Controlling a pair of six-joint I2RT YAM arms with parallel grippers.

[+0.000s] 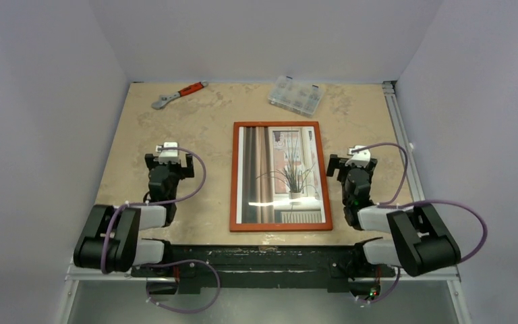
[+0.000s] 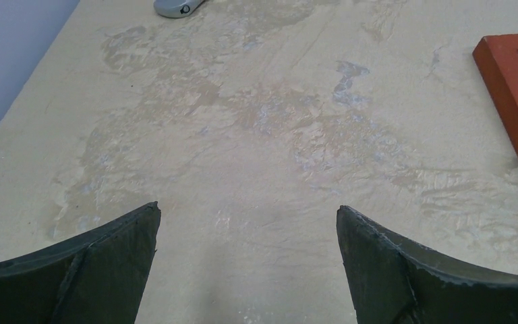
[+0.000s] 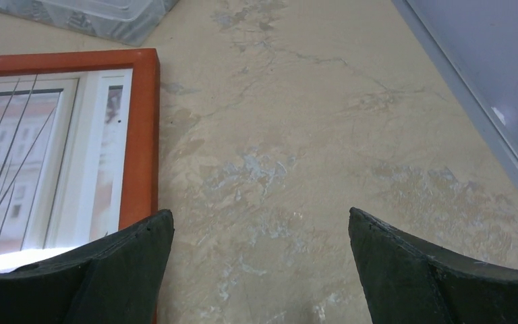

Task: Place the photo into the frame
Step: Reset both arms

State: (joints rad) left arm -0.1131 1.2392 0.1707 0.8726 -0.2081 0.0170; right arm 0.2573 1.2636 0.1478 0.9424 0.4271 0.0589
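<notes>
Beige tabletop [image 1: 175, 125] bears frame [image 1: 233, 177] around photo [image 1: 283, 175], cropped in wrist views; left fingers [image 2: 108, 270] and right fingers [image 3: 418, 283] apart.

Free ahead of the left gripper [image 2: 248, 209] over bare tabletop [image 2: 243, 121], up to the adjustable wrench [image 1: 177, 94]; barred to its right by the frame [image 1: 281, 227]. Free ahead of the right gripper [image 3: 260, 212]; hemmed just left by the frame, ahead-left by the parts organizer box [image 1: 296, 95], right by the edge rail [image 3: 458, 101].

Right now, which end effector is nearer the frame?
Right. The right end effector sits close beside the frame, at its right edge; the left end effector is farther off its left edge, with a wider strip of table between.
</notes>
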